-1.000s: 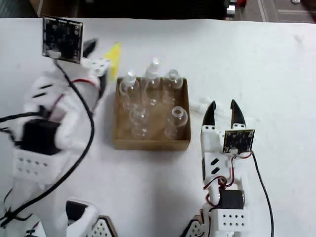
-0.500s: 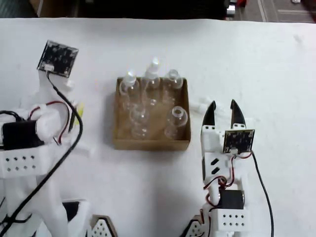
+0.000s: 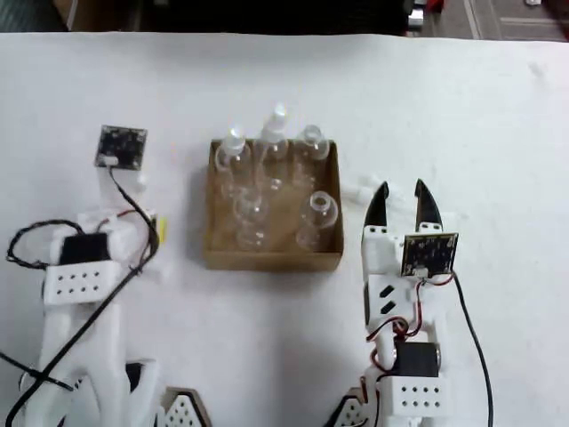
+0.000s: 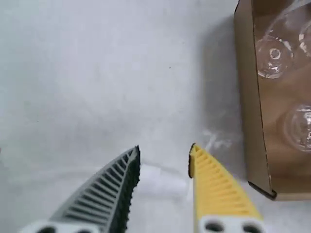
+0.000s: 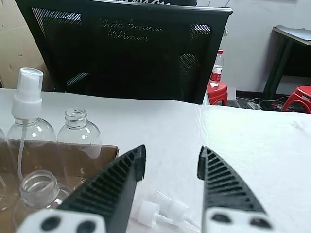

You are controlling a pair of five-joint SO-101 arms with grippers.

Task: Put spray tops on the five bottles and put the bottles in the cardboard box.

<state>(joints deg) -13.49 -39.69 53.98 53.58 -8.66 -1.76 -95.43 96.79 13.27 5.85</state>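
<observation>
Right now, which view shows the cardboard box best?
High view: the whole cardboard box from above, with bottles inside. Left wrist view catches one side wall and a corner; right wrist view, a strip of rim.

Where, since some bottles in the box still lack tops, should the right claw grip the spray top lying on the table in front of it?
Probably its thick white head. The spray top lies on its side on the table just ahead of the open right claw, beside the cardboard box, so come straight down from above and close across the head.
</observation>
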